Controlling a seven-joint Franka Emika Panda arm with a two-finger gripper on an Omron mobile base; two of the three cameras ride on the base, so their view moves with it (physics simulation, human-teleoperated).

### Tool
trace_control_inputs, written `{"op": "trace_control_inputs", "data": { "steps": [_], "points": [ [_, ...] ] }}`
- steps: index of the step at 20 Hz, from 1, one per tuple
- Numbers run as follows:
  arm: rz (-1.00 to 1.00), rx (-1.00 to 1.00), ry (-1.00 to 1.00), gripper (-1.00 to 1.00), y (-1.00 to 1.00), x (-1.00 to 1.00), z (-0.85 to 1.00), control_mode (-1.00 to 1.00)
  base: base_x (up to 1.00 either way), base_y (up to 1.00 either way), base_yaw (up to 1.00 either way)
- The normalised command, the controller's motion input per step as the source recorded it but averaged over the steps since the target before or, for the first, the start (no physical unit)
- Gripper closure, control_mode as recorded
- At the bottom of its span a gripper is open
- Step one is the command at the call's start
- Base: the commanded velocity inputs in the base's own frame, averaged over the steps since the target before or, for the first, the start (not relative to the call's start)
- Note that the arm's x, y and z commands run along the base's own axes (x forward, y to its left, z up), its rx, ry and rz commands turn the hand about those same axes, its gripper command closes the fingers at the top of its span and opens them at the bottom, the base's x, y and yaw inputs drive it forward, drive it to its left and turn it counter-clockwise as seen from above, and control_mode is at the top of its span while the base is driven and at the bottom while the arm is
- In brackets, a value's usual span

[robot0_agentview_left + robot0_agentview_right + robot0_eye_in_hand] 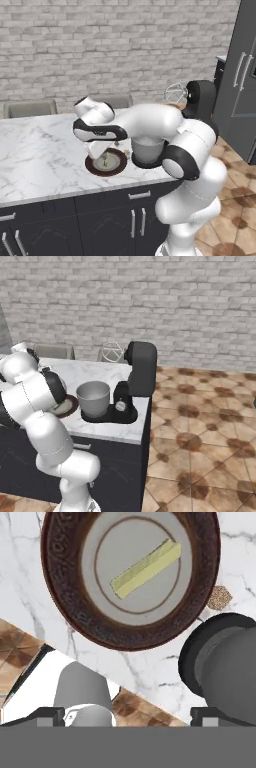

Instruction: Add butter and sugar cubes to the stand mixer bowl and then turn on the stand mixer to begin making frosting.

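Observation:
The butter (146, 568) is a pale yellow stick lying slantwise in the middle of the brown-rimmed plate (55, 587). My gripper (127, 716) hangs straight above that plate, open, with its fingertips (47, 714) wide apart and nothing between them. One tan sugar cube (219, 597) rests on the marble between the plate and the grey stand mixer bowl (225, 662). From the left base the gripper (103, 156) is just over the plate (90, 165), left of the bowl (146, 148). The bowl (93, 396) stands on the black stand mixer (140, 376), whose head is tilted up with the whisk (175, 92) raised.
The marble counter (40, 150) ends close in front of the plate, with dark cabinets below. Two grey chair backs (30, 107) stand behind the counter. A tall dark cabinet (242, 75) stands to the right. My own forearm (145, 122) reaches past the left side of the bowl.

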Motion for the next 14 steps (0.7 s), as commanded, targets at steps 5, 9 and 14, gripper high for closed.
{"op": "trace_control_inputs", "data": {
  "steps": [5, 9, 14],
  "points": [
    [-0.17, 0.0, 0.0, -1.0, 0.14, 0.05, -0.28, -1.0, 0.0, 0.0, 0.0],
    [-0.2, 0.0, -0.01, -1.0, 0.07, 0.16, -0.23, -1.0, 0.0, 0.0, 0.0],
    [-0.23, 0.0, -0.06, -1.0, 0.05, 0.17, -0.18, -1.0, 0.0, 0.0, 0.0]
  ]
}}
